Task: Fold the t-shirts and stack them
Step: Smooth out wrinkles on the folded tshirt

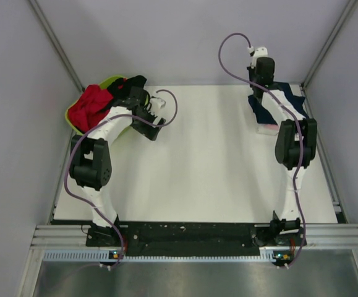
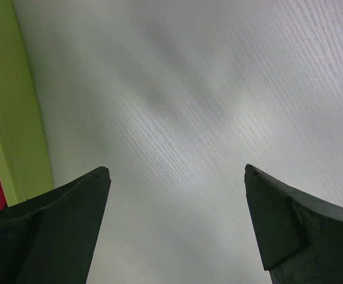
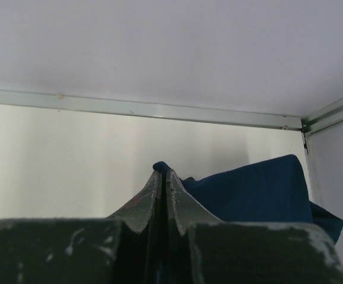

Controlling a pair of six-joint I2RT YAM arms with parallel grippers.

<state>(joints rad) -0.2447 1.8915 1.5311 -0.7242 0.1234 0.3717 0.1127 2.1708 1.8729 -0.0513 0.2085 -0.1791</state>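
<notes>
Navy t-shirt (image 3: 260, 189) lies in the far right corner at the tips of the right gripper (image 3: 162, 173), jaws closed, seemingly pinching its edge; left gripper (image 2: 177, 168), well apart, gapes empty.

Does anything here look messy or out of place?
Only the laundry: red and black cloth t-shirts spill in a heap over the lime green plastic basin at far left, and the dark navy t-shirt lies rumpled at far right, seemingly pinched by the right hand.
</notes>
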